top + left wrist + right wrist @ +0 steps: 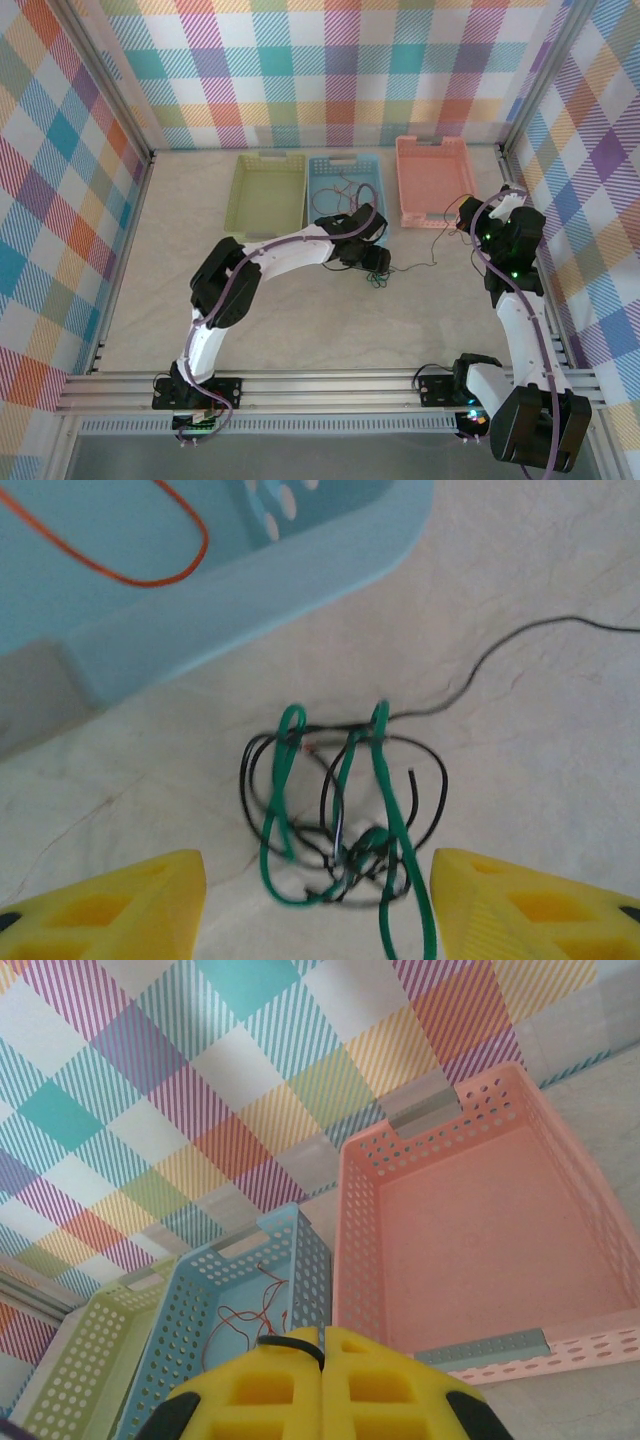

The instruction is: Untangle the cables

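1. The left jaws hang released over a tangle (pixel 340 810) of green and black cables on the bench (pixel 540 750), just in front of the blue tray (pixel 250 590); the knot sits squarely in the gap between the two yellow fingers (pixel 110 910), slightly ahead of them.
2. The green loops run mostly lengthwise, away from the wrist, so the jaws would close across them from either side; the tightest snarl lies at the near end, closest to the fingertips.
3. One black cable (pixel 500 650) trails from the knot to the right across the bench; the right jaws, clenched near the pink tray (pixel 450 1220), show a dark loop at their tips and appear to pinch it.
4. An orange cable (pixel 130 575) lies apart, inside the blue tray.
5. The left arm is much the nearer to the knot; a short drop looks enough to seize a green strand, while the right arm looks placed to anchor the black one.
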Tool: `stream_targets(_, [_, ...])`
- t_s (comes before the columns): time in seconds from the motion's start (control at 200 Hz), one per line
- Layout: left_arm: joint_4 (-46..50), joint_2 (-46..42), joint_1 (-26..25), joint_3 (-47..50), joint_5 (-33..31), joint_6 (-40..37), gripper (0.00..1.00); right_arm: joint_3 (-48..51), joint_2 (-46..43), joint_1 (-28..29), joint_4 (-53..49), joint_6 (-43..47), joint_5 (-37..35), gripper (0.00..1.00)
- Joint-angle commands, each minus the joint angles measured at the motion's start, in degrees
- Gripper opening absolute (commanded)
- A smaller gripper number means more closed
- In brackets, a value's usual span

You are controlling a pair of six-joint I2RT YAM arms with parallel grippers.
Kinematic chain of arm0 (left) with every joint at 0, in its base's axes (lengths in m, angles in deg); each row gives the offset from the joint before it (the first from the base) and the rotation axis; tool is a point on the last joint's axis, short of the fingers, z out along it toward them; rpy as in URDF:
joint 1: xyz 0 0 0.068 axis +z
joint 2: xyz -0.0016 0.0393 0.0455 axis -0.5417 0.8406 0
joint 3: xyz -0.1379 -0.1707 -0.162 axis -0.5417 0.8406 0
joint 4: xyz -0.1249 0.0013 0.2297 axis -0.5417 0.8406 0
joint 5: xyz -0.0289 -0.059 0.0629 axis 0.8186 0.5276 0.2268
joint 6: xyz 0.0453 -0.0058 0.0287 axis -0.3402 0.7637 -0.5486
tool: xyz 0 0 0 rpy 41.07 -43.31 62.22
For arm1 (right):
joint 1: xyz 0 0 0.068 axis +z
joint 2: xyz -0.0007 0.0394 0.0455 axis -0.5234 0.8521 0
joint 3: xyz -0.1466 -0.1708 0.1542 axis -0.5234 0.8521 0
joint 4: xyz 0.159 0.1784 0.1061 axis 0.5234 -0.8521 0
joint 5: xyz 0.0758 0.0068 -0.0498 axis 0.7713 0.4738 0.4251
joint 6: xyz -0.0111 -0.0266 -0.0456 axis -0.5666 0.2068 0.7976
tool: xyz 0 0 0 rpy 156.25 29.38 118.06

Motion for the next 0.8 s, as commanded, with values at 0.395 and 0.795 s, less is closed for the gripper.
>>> stream_targets(0.395, [6.6,2.9,-1.9,-6.2,-2.4,0.5,0.14,1.6,-1.5,0.1,2.7,0.0,0.6,0.00])
stream_targets(0.795, [3.6,-19.3,-2.0,16.1,-8.9,1.5,0.06,1.7,-1.9,0.1,2.5,1.1,-0.6,0.00])
